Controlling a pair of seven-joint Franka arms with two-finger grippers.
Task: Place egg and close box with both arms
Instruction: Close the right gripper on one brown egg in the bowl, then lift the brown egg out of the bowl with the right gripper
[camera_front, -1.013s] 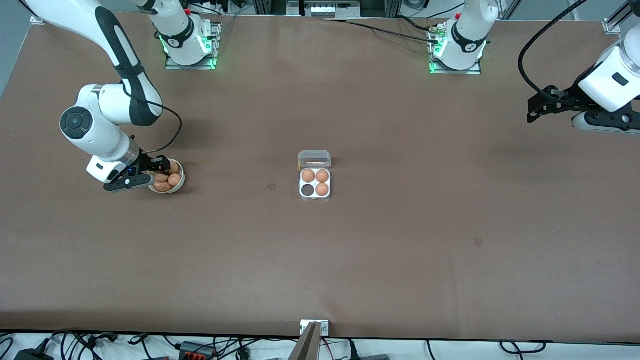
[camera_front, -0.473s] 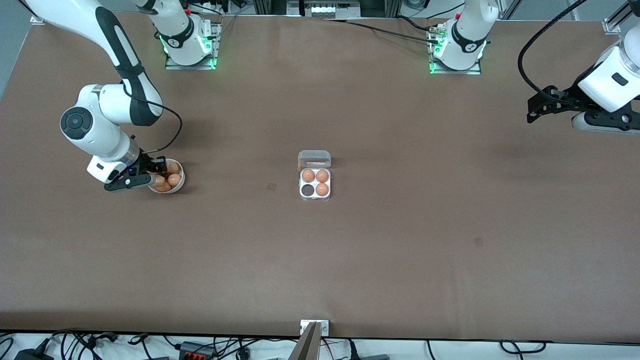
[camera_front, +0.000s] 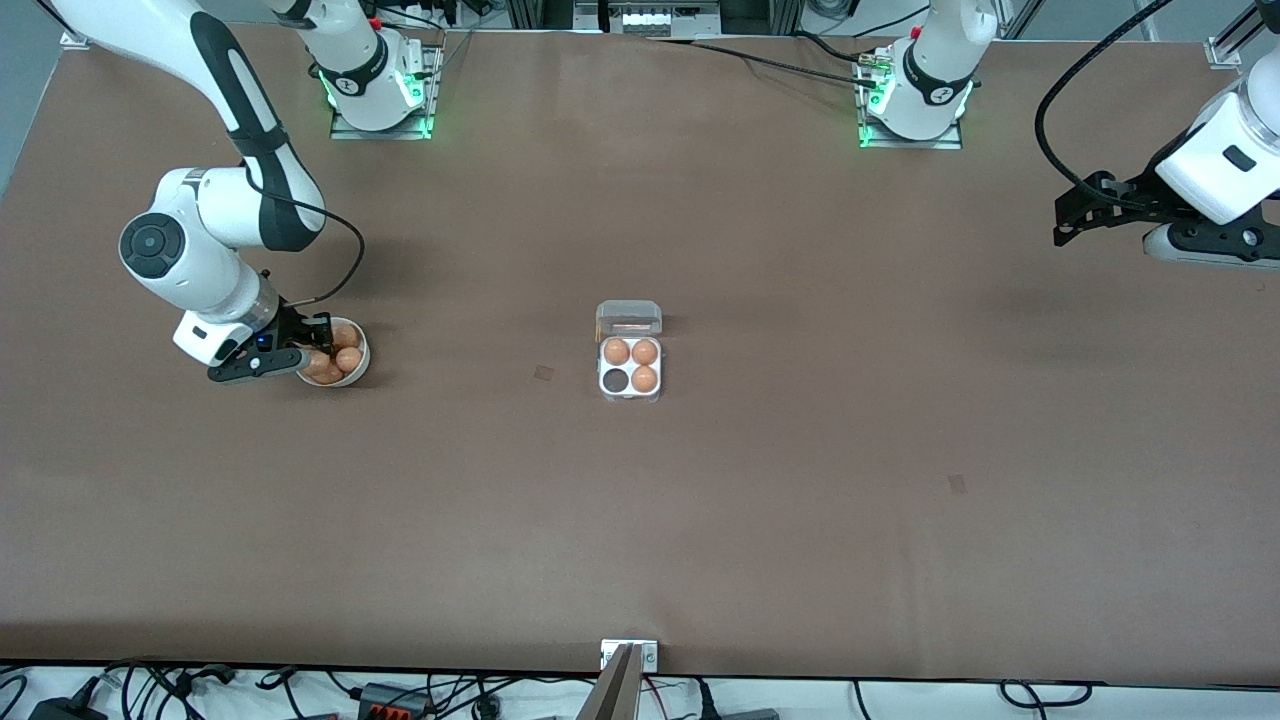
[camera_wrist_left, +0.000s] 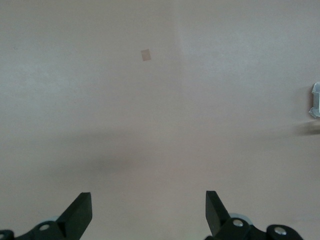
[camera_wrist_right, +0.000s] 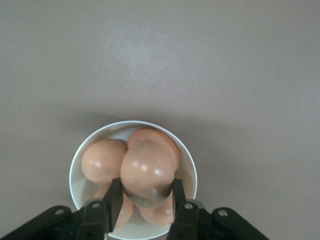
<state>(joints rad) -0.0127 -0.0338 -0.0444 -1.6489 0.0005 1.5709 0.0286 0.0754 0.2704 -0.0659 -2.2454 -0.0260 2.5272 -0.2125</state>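
Note:
My right gripper (camera_front: 318, 352) is in the round white bowl (camera_front: 361, 352) toward the right arm's end of the table. In the right wrist view my right gripper (camera_wrist_right: 146, 192) is shut on a tan egg (camera_wrist_right: 148, 172), with several other eggs (camera_wrist_right: 101, 160) under and beside it in the bowl (camera_wrist_right: 75, 165). The box (camera_front: 630, 381) sits mid-table with its clear lid (camera_front: 629, 318) open. It holds three eggs (camera_front: 617, 351) and one dark bare cell (camera_front: 613, 380). My left gripper (camera_front: 1062, 222) waits high over the left arm's end, open and empty (camera_wrist_left: 148, 207).
Two small tape marks lie on the brown table, one (camera_front: 543, 373) between bowl and box, one (camera_front: 957, 484) nearer the front camera toward the left arm's end. The box's edge (camera_wrist_left: 314, 100) shows in the left wrist view.
The right gripper has closed round one egg. The left arm has not moved.

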